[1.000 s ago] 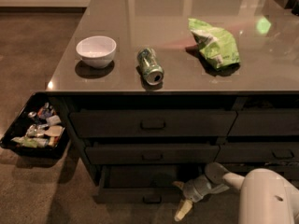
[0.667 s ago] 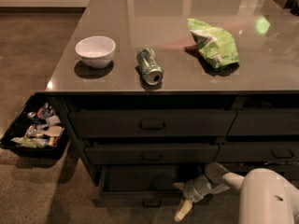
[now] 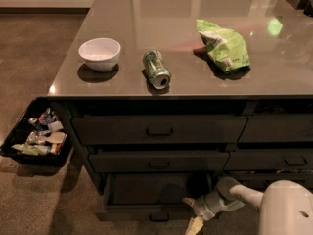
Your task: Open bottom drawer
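Observation:
The bottom drawer (image 3: 146, 213) is the lowest of the left stack of three. It stands pulled out, with its dark interior showing and its small loop handle (image 3: 159, 217) at the centre of the front. My gripper (image 3: 191, 213) is low at the drawer's right front corner, on the grey wrist coming in from the lower right. Its two yellowish fingertips (image 3: 188, 200) are spread apart, one up by the drawer's edge and one lower down, and hold nothing.
The counter top (image 3: 274, 77) carries a white bowl (image 3: 100, 53), a green can (image 3: 156, 69) on its side and a green chip bag (image 3: 224, 46). A black tray of packets (image 3: 19, 131) stands on the floor at the left. My white arm (image 3: 286, 209) fills the lower right.
The drawer front and my gripper have shifted slightly toward the camera. Everything on the counter is unmoved.

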Robot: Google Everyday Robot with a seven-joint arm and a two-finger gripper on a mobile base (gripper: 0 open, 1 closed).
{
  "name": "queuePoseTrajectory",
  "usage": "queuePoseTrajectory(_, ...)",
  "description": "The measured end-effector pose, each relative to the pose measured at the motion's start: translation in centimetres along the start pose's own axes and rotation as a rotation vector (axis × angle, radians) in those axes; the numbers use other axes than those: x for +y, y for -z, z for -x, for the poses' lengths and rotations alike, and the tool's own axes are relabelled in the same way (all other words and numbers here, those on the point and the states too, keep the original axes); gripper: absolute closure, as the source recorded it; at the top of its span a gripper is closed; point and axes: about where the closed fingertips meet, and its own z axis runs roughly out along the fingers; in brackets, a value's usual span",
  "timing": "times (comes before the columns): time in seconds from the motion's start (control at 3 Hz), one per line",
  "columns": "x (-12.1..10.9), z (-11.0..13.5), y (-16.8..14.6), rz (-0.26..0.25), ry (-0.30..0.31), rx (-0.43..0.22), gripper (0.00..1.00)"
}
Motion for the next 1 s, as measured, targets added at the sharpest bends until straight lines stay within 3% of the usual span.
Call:
queuePoseTrajectory(0.33, 0.2, 0.0, -0.5, 0.019, -0.006, -0.001, 0.00)
queuePoseTrajectory(0.67, 2.1, -0.4, -1.0, 0.050, -0.055, -0.006, 0.00)
queuePoseTrajectory(1.0, 2.1, -0.2, -0.8, 0.049, -0.055, -0.006, 0.00)
